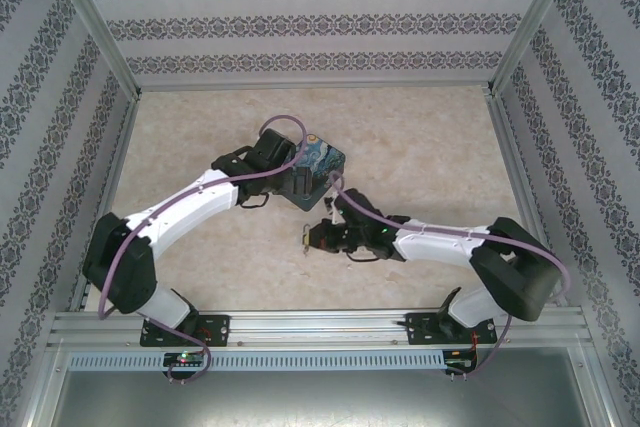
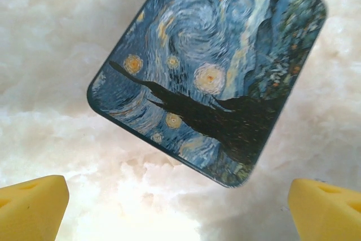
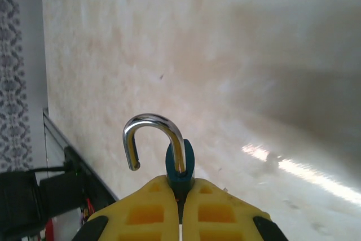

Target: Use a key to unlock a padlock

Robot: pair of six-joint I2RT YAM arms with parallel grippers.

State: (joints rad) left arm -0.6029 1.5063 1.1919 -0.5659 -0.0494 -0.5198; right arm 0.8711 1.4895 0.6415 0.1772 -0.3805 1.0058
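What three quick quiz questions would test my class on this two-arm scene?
1. True or false: the left gripper is shut on the night-sky block.
2. The right gripper pinches: A) nothing; B) a blue piece with a silver hook; C) the block.
3. Fill in: the block lies flat on the ___.
Key: 1 false, its jaws stand wide apart; 2 B; 3 table.

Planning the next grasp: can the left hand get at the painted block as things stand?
Probably yes: the open left hand hangs right above the block, nothing lying between them.
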